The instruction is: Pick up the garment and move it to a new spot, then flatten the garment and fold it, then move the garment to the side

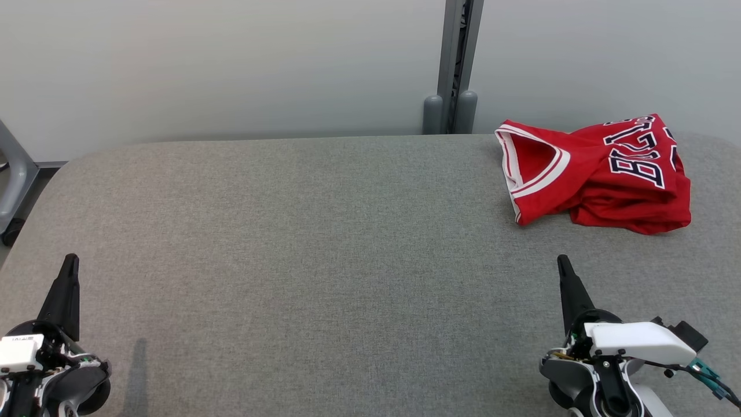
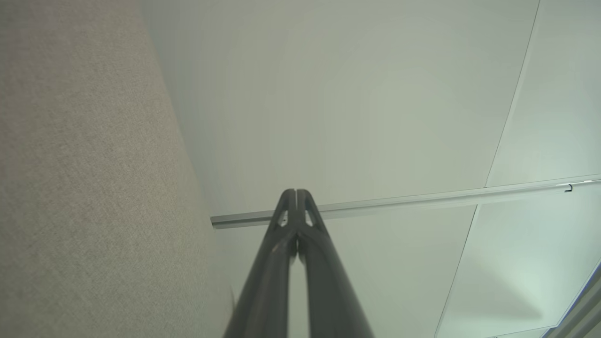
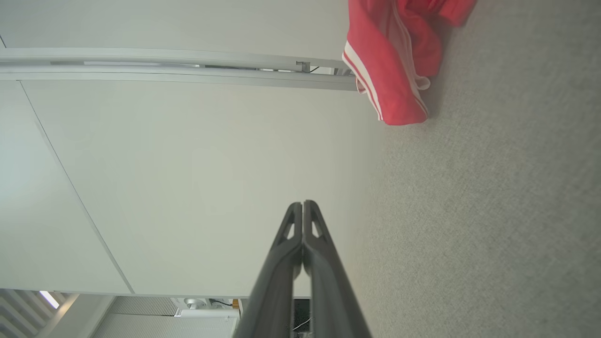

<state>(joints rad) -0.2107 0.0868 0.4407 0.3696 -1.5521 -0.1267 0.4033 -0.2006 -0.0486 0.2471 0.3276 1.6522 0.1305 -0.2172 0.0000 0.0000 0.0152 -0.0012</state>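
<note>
garment (image 1: 596,174): red, navy lettering partly legible | left hand (image 1: 70,259), right hand (image 1: 560,259): clenched, empty

We are looking at what seems a lab bay: pale wall panels (image 1: 231,63) backing a grey padded table (image 1: 324,243), metal post (image 1: 455,63) standing at one o'clock.

The red jersey (image 1: 596,174) lies in a crumpled heap on the grey table (image 1: 324,243), and its raised folds are the one obstacle on the top. To the left of the jersey and in front of it the table surface is bare, with open room to reach in. Behind the jersey the wall (image 1: 231,63) stands close, leaving little room. Behind and left of the jersey a grey post (image 1: 454,63) rises at the table's back edge.
</note>
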